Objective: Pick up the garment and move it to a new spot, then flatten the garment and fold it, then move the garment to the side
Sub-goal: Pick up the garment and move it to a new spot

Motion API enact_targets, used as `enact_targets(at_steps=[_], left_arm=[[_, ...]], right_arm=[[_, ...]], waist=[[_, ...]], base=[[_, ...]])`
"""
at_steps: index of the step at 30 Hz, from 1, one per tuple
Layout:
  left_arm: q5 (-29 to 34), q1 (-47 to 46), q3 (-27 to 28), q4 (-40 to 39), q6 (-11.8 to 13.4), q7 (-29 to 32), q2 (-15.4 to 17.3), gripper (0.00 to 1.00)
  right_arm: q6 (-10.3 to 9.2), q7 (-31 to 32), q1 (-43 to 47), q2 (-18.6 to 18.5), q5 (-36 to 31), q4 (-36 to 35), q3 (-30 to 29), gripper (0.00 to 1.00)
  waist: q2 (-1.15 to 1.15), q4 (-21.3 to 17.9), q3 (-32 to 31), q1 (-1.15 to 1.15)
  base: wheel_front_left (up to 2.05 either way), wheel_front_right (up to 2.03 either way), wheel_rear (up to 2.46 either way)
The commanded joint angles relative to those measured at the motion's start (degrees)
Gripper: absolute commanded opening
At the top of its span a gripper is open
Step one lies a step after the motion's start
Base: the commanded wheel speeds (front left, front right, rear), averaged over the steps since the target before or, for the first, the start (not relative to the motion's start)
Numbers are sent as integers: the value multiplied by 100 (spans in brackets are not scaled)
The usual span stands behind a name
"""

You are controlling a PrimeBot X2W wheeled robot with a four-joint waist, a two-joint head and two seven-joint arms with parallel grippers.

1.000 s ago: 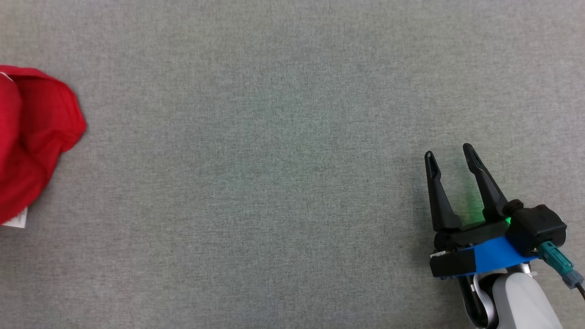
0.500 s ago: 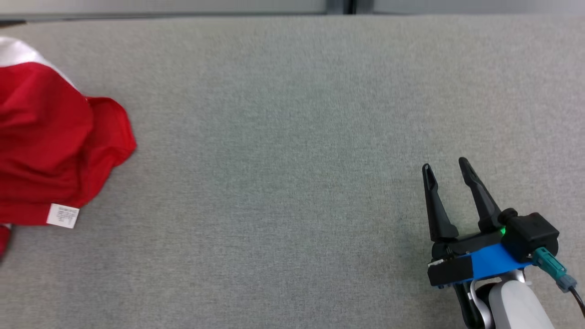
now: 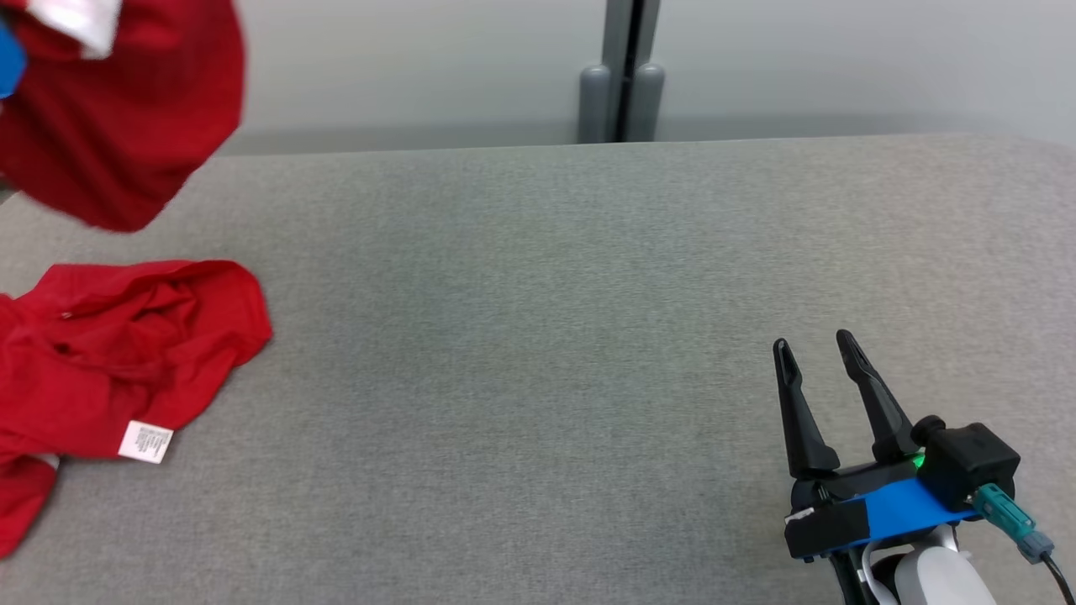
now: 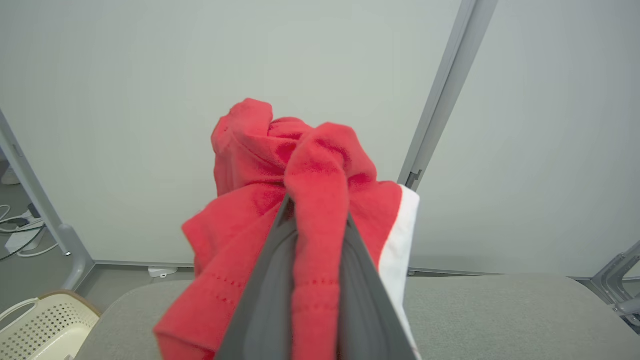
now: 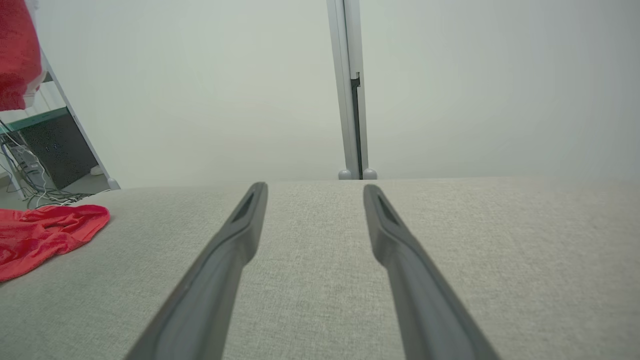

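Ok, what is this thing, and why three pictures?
It is a robot with two arms, each ending in a gripper with two long dark fingers. One picture comes from a camera on its head, looking down at the grey table. The other two come from cameras on its wrists, looking along the fingers. The left gripper is pinched shut on a red garment, held up in the air. More red cloth lies on the table's left side; I can't tell if it is joined. The right gripper is open and holds nothing.
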Motion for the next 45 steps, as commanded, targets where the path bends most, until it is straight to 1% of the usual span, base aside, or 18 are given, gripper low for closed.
enact_targets(at_steps=[1,4,7,10,15,20,24,27,28,29,30,32,36,42,45], left_arm=[[-52,-148,-103,45,-74,-61,-138,0],[-137,-357,-315,138,-241,-186,-461,0],[-210,-395,-575,276,-477,-315,-743,0],[-228,-239,-864,417,-676,-437,-999,0],[-143,186,-1385,749,-894,-711,-1377,0],[22,761,-1906,1260,-1001,-1076,-1665,0],[163,1253,-2199,1750,-1014,-1497,-1868,0],[348,1447,-2364,2013,-991,-1735,-1922,0],[413,1552,-2432,2140,-959,-1854,-1964,16],[517,1632,-2513,2273,-943,-1985,-1987,44],[558,1721,-2560,2391,-916,-2104,-2032,100],[546,1918,-2561,2636,-875,-2494,-2196,100],[303,2224,-2325,2590,-904,-3296,-2359,100],[40,2770,-1858,2229,-947,-4707,-2413,100],[-15,3090,-1649,2073,-937,-5301,-2358,100]], right_arm=[[3,-20,64,-21,21,-10,-3,100],[3,-23,82,-19,23,-15,4,100],[3,-23,70,-19,47,-31,20,100],[3,-18,66,-19,53,-55,19,100],[3,-19,59,-19,83,-62,24,100],[3,-29,39,-19,128,-39,61,100],[3,-33,82,-18,154,-17,104,100],[3,-36,120,-18,144,-9,101,100],[3,-37,134,-19,135,-8,86,100],[3,-38,145,-18,117,-11,77,100],[3,-35,162,-18,100,-9,61,100],[3,11,211,-17,35,-44,41,100],[3,75,269,-18,-13,-123,-12,100],[3,169,369,-19,-66,-247,-91,100],[3,208,407,-19,-96,-307,-146,100]], waist=[[0,-132,-75,1],[0,-293,-77,1],[0,-486,-41,1],[0,-662,13,1],[0,-908,90,1],[0,-1087,122,1],[0,-1183,74,1],[0,-1195,39,1],[0,-1190,19,1],[0,-1181,-4,1],[0,-1170,-26,1],[0,-1087,-103,1],[0,-916,-195,1],[0,-596,-322,1],[0,-434,-367,1]], base=[[0,0,0],[0,0,0],[0,0,0],[0,0,0],[0,0,0],[0,0,0],[0,0,0],[0,0,0],[0,0,0],[0,0,0],[0,0,0],[0,0,0],[0,0,0],[0,0,0],[0,0,0]])
